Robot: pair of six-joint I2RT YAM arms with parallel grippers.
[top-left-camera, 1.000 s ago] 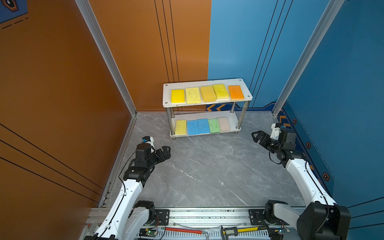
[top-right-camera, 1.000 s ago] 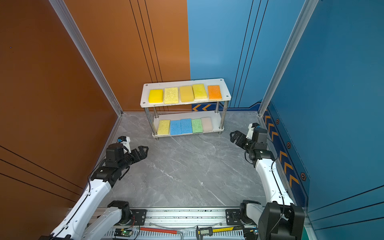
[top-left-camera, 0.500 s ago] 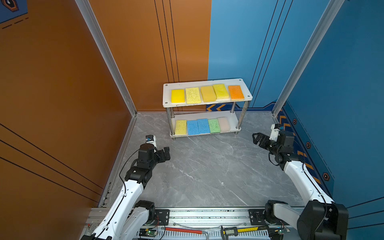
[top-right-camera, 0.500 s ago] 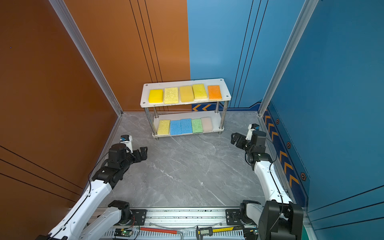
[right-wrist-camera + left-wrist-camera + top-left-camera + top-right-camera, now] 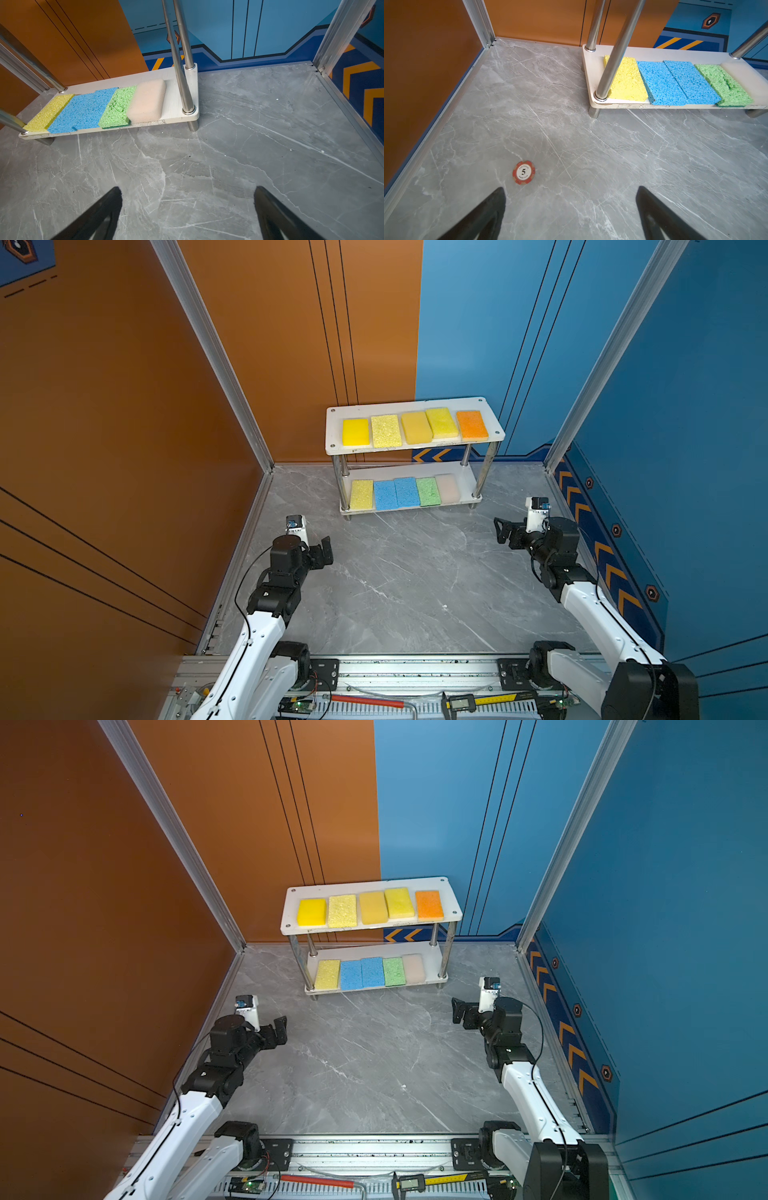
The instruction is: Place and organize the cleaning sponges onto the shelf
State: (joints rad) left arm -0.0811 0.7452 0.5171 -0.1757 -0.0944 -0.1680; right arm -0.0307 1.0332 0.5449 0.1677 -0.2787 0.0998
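With the cleaning sponges point(image 5: 386, 430) lined side by side across both boards of the shelf point(image 5: 333, 435), no pick remains, so the left gripper point(image 5: 323, 551) and right gripper point(image 5: 505, 531) hang spread and empty.

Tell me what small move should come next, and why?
Probably pull back to rest: all ten sponges already lie on the shelf in two rows, and the left claw and right claw are open and empty.

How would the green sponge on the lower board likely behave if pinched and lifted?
The green sponge probably squashes under a pinch: its surface is porous and visibly dented. It likely weighs little for its size, being open foam. Flat and square-edged, it should slide, not roll, when pushed.
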